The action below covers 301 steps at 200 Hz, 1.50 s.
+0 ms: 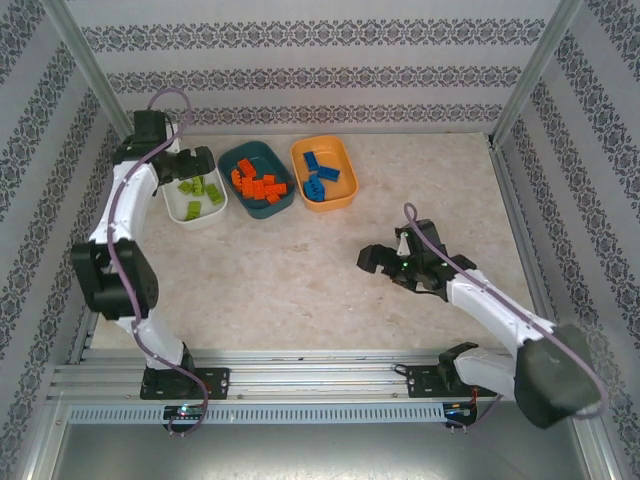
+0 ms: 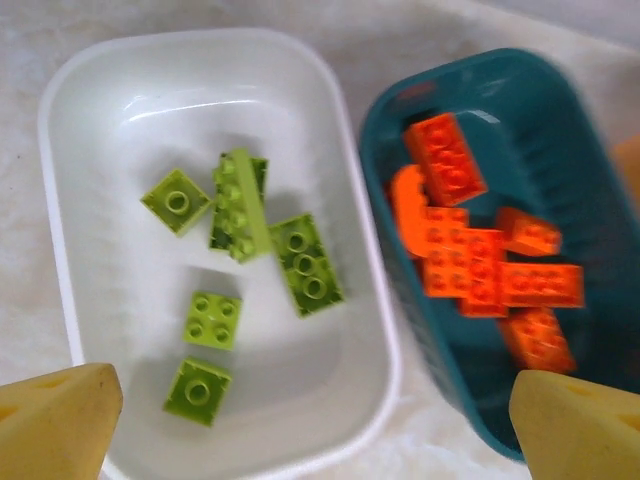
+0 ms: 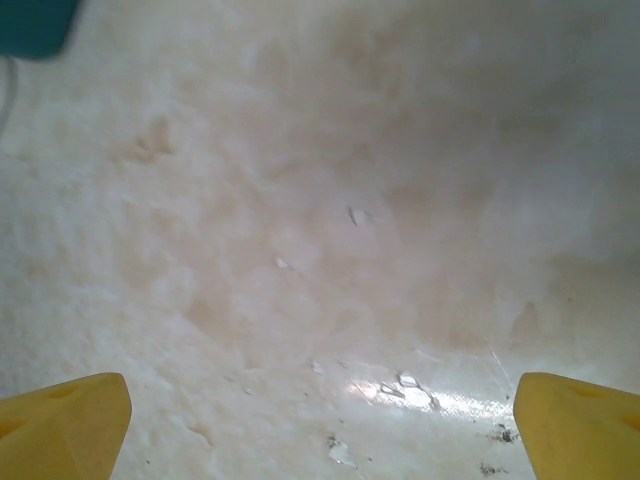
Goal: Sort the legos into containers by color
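Note:
Three tubs stand in a row at the back left. The white tub [image 1: 187, 212] [image 2: 90, 110] holds several lime green legos [image 1: 198, 188] [image 2: 240, 205]. Orange legos [image 1: 260, 186] [image 2: 470, 260] fill the dark teal tub [image 1: 252, 155] [image 2: 560, 120], and blue legos [image 1: 322, 176] lie in the orange tub [image 1: 345, 160]. My left gripper [image 1: 192, 162] [image 2: 315, 425] hovers open over the back part of the white tub, holding nothing. My right gripper [image 1: 378, 260] [image 3: 320, 425] stands open over bare table at the right, nothing between its fingers.
The marble-patterned table [image 1: 300, 280] [image 3: 330, 200] is walled by patterned panels on three sides. Metal posts [image 1: 530, 70] rise at the back corners. A rail [image 1: 300, 380] with the arm bases runs along the near edge. A teal tub corner [image 3: 35, 25] shows top left in the right wrist view.

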Each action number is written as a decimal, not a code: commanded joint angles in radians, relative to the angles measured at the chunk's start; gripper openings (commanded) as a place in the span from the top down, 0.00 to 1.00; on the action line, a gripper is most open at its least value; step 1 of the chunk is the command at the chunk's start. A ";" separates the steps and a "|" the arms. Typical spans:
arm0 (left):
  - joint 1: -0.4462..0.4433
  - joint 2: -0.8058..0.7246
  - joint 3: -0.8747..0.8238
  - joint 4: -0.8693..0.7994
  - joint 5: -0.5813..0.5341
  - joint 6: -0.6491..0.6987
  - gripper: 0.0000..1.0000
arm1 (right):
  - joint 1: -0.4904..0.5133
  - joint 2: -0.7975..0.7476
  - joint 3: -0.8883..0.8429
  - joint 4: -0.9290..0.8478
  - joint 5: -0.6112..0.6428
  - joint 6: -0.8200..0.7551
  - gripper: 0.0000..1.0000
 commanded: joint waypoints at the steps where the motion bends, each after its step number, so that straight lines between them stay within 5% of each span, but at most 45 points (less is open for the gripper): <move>1: 0.009 -0.118 -0.135 0.138 0.130 -0.068 0.00 | -0.007 -0.102 0.052 -0.016 0.144 -0.091 0.02; 41: 0.009 -0.330 -0.456 0.411 0.195 -0.176 0.00 | -0.014 -0.313 -0.073 0.299 0.453 -0.361 0.02; 57: 0.009 -0.397 -0.617 0.569 0.107 -0.249 0.00 | -0.037 -0.334 -0.137 0.454 0.559 -0.519 0.02; 73: 0.009 -0.470 -0.795 0.760 -0.010 -0.299 0.00 | -0.099 -0.275 -0.121 0.478 0.575 -0.615 0.02; 103: 0.003 -0.558 -1.023 1.018 -0.092 -0.142 0.00 | -0.224 -0.099 -0.172 0.676 0.522 -0.663 0.02; 177: 0.001 -0.475 -1.205 1.293 -0.117 0.040 0.00 | -0.330 0.303 -0.221 1.087 0.470 -0.671 0.02; 227: 0.002 -0.356 -1.251 1.431 -0.076 0.102 0.00 | -0.339 0.394 -0.266 1.259 0.467 -0.659 0.02; 301: -0.009 -0.205 -1.295 1.696 0.076 0.141 0.00 | -0.341 0.391 -0.251 1.226 0.460 -0.662 0.02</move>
